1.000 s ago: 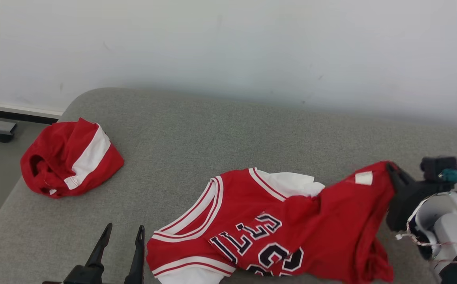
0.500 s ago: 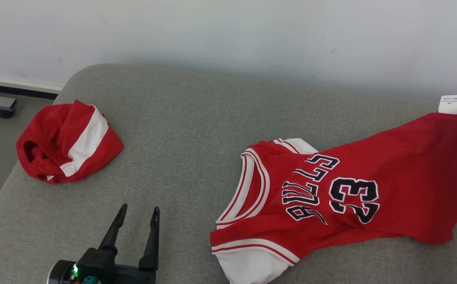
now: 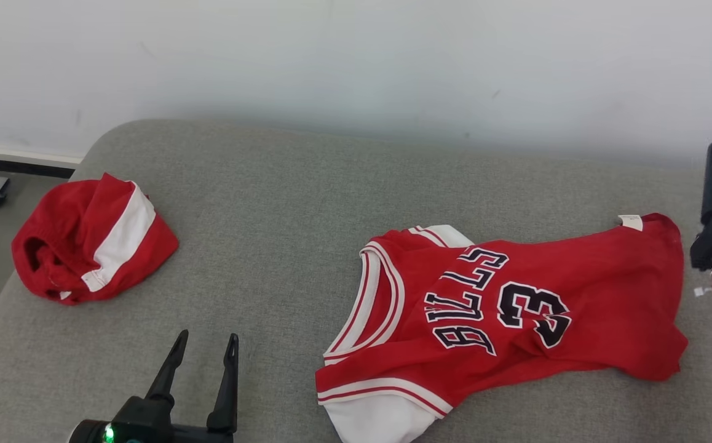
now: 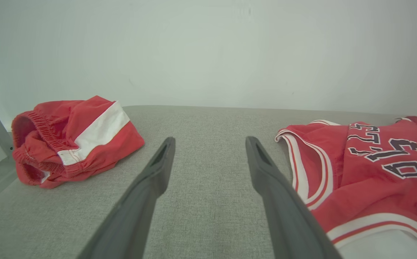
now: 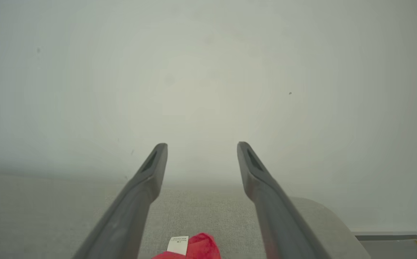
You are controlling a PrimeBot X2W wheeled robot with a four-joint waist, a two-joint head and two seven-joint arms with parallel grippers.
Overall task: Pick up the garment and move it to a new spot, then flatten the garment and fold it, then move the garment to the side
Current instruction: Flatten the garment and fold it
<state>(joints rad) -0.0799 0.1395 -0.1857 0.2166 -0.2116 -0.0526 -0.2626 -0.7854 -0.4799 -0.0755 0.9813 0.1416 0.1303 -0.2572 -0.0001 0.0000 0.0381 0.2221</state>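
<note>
- the grey cushioned surface (image 3: pixel 282 203) carries everything; its weave looks grippy, so cloth will likely drag on it rather than slide.
- the red jersey (image 3: pixel 608 289) lies on its right half, number side up, collar toward the left hand, hem toward the right. it is spread but rumpled, with a fold across the numbers.
- i judge it light, thin and limp: it will sag and bunch from a single pinch, so take it at two points, the shoulder straps or the two hem corners.
- the red and white shorts (image 3: pixel 85 240) sit bunched at the far left, well apart.
- the left hand (image 3: pixel 207 337) hovers open and empty, near the collar.
- the right hand (image 5: pixel 201 145) is open, gripping nothing, just beyond the hem.
- the white label (image 3: pixel 630 221) marks the far hem corner.
</note>
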